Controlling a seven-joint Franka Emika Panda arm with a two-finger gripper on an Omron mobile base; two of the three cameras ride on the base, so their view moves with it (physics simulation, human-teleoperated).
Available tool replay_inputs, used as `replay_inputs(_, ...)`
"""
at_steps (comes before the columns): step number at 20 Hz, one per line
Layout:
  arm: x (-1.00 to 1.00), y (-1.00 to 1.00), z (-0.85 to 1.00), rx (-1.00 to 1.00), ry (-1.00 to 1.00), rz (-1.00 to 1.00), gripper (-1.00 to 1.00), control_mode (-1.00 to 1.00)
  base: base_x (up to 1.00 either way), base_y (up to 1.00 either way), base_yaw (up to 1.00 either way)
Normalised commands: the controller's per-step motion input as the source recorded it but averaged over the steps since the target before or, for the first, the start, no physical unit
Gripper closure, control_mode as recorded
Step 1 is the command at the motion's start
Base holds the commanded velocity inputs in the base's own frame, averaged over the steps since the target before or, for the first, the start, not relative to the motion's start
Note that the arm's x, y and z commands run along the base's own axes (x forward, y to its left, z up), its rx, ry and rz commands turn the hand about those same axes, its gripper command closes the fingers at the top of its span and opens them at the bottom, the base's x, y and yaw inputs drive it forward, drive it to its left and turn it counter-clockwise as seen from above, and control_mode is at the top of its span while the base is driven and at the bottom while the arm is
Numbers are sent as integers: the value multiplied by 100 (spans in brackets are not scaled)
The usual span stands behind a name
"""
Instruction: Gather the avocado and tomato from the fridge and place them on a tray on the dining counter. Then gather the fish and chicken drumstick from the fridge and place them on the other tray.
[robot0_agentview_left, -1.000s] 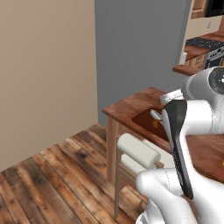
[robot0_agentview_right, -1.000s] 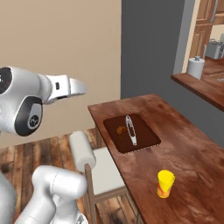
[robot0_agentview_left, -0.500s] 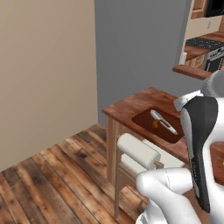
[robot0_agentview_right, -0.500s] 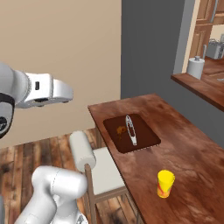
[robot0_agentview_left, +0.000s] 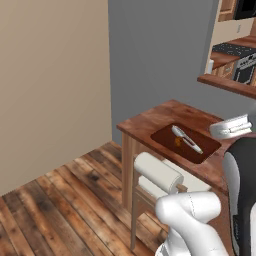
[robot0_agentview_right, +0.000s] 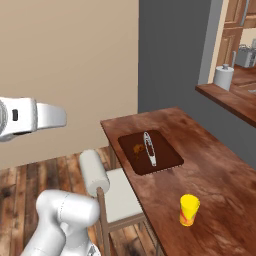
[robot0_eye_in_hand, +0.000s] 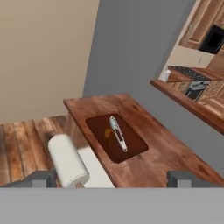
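A dark brown tray (robot0_agentview_left: 206, 148) (robot0_agentview_right: 167, 156) (robot0_eye_in_hand: 133, 148) lies on the reddish-brown dining counter (robot0_agentview_left: 150, 120) (robot0_agentview_right: 215, 165) (robot0_eye_in_hand: 170, 153). On it rest a silver fish (robot0_agentview_left: 187, 140) (robot0_agentview_right: 150, 148) (robot0_eye_in_hand: 118, 132) and, beside it, a small brown-orange piece that looks like the chicken drumstick (robot0_agentview_left: 177, 142) (robot0_agentview_right: 137, 148) (robot0_eye_in_hand: 108, 132). My gripper (robot0_eye_in_hand: 113, 179) is open and holds nothing, hovering above the stool and looking down over the counter at the tray. The avocado and tomato are out of view. A tall plain grey face (robot0_agentview_left: 160, 60) (robot0_agentview_right: 175, 60) rises behind the counter's end; I cannot tell whether it is the fridge.
A stool with a white cushion and roll back (robot0_agentview_left: 157, 172) (robot0_agentview_right: 94, 172) (robot0_eye_in_hand: 68, 159) stands at the counter's near side. A yellow cup (robot0_agentview_right: 189, 210) stands on the counter nearer me. A paper towel roll (robot0_agentview_right: 223, 77) and a stove (robot0_agentview_left: 235, 50) are on the kitchen worktop beyond.
The arm has swung away from the tray, rightward in the left base view and leftward in the right base view, uncovering the tray. The gripper has stayed open.
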Motion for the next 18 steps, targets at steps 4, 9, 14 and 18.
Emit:
replay_inputs(4, 0, 0, 0, 0, 0, 0, -100, 100, -68, 22, 7)
replay_inputs(9, 0, 0, 0, 0, 0, 0, -100, 100, -62, 75, 13)
replay_inputs(14, 0, 0, 0, 0, 0, 0, -100, 100, -88, 88, 27)
replay_inputs(18, 0, 0, 0, 0, 0, 0, -100, 100, -100, 18, 26)
